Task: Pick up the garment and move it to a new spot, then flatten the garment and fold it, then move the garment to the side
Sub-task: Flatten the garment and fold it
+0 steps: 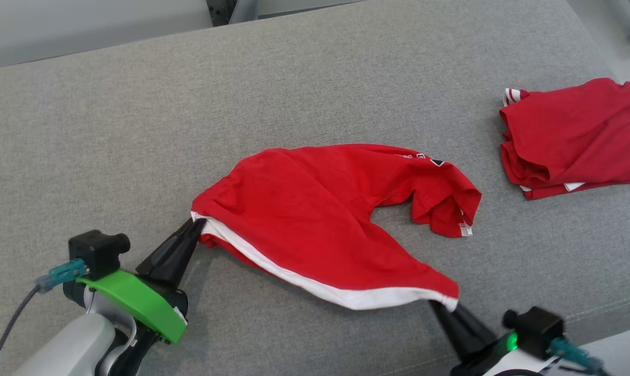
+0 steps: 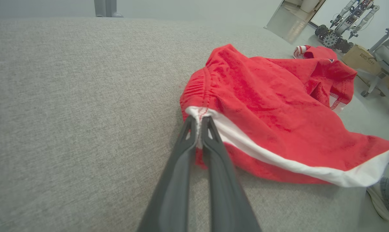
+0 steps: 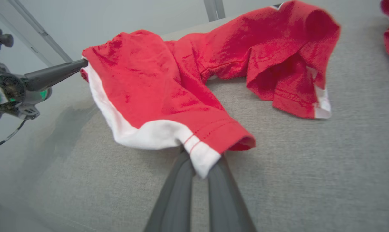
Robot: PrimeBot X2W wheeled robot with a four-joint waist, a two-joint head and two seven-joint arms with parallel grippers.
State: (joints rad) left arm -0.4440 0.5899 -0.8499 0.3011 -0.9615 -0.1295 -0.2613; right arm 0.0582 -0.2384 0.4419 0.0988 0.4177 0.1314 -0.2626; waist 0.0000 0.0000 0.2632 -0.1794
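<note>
Clamping the garment (image 1: 320,209): left claw (image 1: 195,225) and right claw (image 1: 439,305); folded red pile (image 1: 575,136) well apart.

A soft, matt red cloth garment (image 1: 315,209) with a smooth white cloth hem band (image 1: 356,300) lies creased on a coarse grey woven-fabric surface (image 1: 137,130) with a dull, flecked weave. The long dark fingers (image 2: 178,167) of the left gripper (image 2: 199,120) look like smooth matt plastic with a faint sheen, below a glossy bright-green plastic wrist bracket (image 1: 137,305). A folded red cloth pile (image 1: 575,136) has the same matt, wrinkled finish.
</note>
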